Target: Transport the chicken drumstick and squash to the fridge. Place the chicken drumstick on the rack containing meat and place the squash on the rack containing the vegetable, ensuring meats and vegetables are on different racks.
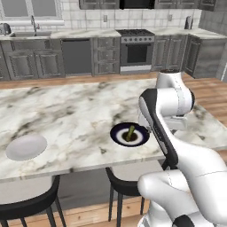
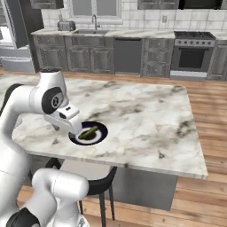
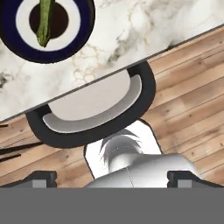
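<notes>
The squash (image 1: 131, 132) is a long mottled green piece lying on a dark blue plate (image 1: 116, 135) near the front edge of the marble island (image 1: 66, 111). In the hand view the squash (image 3: 45, 21) and the plate (image 3: 8, 39) sit at the top left. My gripper (image 3: 113, 177) hangs over the island's near edge beside the plate, looking down at a stool; its jaws are open wide with nothing between them. From the right base view, the hand (image 2: 71, 123) is just left of the plate (image 2: 101, 134). The chicken drumstick is out of view; the fridge racks show only in part, at the far left edge of the right base view.
A pale oval dish (image 1: 26, 146) rests on the island's left front. Black stools (image 1: 125, 185) (image 1: 26, 208) stand under the near edge, one right below the hand (image 3: 96, 109). Cabinets, a stove (image 1: 136, 46) and a sink (image 1: 31, 33) line the back wall. A tall grey appliance (image 2: 6, 40) stands far left.
</notes>
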You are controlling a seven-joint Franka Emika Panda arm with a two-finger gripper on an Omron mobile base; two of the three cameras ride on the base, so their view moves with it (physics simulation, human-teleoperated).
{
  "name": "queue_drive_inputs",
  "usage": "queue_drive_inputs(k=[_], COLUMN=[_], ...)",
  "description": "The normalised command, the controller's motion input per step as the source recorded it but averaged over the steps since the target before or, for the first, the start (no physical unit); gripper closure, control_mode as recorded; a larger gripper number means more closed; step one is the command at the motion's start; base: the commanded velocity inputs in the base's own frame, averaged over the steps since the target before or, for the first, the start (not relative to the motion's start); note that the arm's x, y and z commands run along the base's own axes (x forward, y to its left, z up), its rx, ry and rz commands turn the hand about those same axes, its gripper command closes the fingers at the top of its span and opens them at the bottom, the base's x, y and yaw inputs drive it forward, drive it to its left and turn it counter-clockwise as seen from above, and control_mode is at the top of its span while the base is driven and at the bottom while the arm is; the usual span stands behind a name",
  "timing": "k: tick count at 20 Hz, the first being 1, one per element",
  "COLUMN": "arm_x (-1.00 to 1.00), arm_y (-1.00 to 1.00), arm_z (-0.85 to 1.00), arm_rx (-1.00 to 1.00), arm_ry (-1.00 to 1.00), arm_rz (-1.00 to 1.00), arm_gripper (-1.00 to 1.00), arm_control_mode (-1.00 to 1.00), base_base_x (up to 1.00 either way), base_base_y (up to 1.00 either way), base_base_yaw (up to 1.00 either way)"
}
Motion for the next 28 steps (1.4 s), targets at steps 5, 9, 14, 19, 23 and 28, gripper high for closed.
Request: queue_drive_inputs(k=[5, 9, 14, 19, 23, 28], arm_x=[0.88, 0.88, 0.7, 0.61, 0.54, 0.48], arm_y=[0.03, 0.0, 0.0, 0.0, 0.0, 0.0], arm_z=[-0.41, -0.26, -0.28, -0.45, -0.43, -0.4], arm_rx=[0.0, 0.0, 0.0, 0.0, 0.0, 0.0], arm_ry=[0.02, 0.04, 0.05, 0.09, 0.02, 0.01], arm_rz=[-0.01, 0.0, 0.0, 0.0, 0.0, 0.0], arm_gripper=[-1.0, -1.0, -1.0, -1.0, -1.0, -1.0], arm_control_mode=[-1.0, -1.0, -1.0, -1.0, -1.0, -1.0], base_base_x=[0.0, 0.0, 0.0, 0.0, 0.0, 0.0], base_base_y=[0.0, 0.0, 0.0, 0.0, 0.0, 0.0], base_base_yaw=[0.0, 0.0, 0.0, 0.0, 0.0, 0.0])
